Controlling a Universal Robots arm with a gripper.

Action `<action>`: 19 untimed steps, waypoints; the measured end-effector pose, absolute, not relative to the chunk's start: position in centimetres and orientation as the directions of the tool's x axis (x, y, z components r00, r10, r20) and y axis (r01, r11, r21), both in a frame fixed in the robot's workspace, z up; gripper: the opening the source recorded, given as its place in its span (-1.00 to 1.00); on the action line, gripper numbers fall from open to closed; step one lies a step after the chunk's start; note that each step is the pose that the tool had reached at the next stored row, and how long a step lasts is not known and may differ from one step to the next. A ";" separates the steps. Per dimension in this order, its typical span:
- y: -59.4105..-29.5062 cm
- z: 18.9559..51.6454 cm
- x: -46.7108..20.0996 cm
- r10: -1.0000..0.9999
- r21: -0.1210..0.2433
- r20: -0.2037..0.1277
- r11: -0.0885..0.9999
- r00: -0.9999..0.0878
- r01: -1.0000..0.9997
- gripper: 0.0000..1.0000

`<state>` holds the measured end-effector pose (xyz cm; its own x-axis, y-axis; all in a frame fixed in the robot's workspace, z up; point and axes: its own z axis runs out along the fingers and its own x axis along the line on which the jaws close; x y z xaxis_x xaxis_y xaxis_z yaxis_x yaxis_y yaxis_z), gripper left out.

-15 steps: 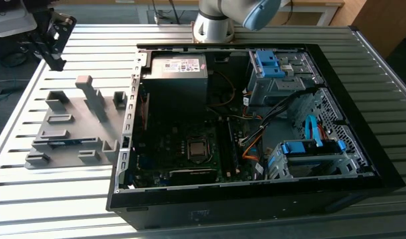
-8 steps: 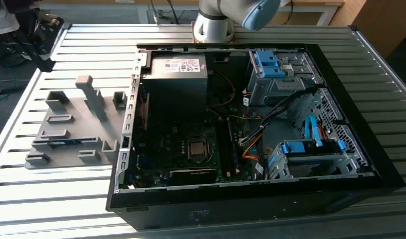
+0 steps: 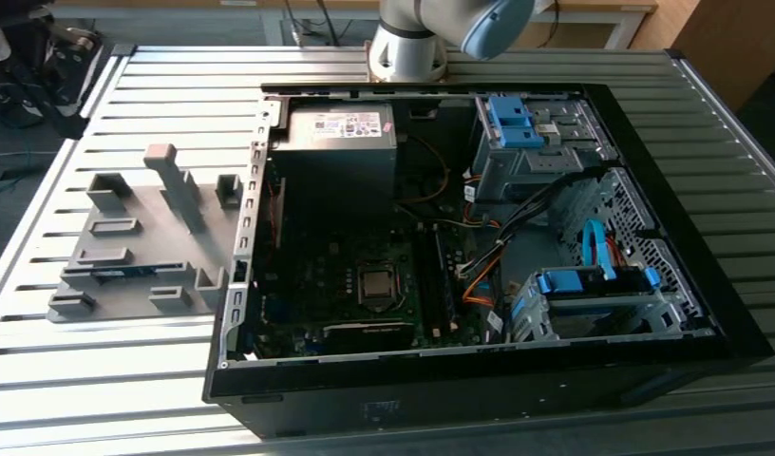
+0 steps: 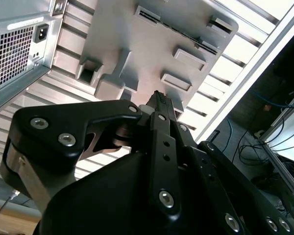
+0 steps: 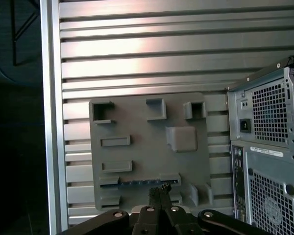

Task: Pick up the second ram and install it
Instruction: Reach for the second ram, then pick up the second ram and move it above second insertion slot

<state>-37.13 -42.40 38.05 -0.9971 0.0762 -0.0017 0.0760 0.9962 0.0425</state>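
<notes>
Robot pincer, its jaws pressed together and pinching nothing, hung well above the grey holder tray on the slatted tabletop. The second ram, a dark strip, lay in a slot of that tray. The approach to pick-up seemed in hand; grasping would call for spread jaws.

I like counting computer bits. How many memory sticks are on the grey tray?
1. The second ram lies in a slot near one edge of the grey tray, beside the computer case. More may be hidden inside the case.
</notes>
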 end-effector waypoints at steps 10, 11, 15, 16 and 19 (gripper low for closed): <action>-42.5 38.0 -38.7 0.076 0.043 -0.002 0.996 -0.997 0.076 -0.79; -42.5 38.0 -38.8 0.076 0.042 -0.002 0.996 -0.997 0.076 -0.79; -42.5 38.0 -38.9 0.076 0.043 -0.002 0.996 -0.997 0.076 -0.79; -42.5 38.0 -38.9 0.076 0.043 -0.002 0.996 -0.997 0.076 -0.79; -42.5 38.0 -38.9 0.076 0.043 -0.002 0.996 -0.997 0.076 -0.79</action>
<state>-38.92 -42.54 38.04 -0.9971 0.0762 -0.0018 0.0761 0.9962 0.0426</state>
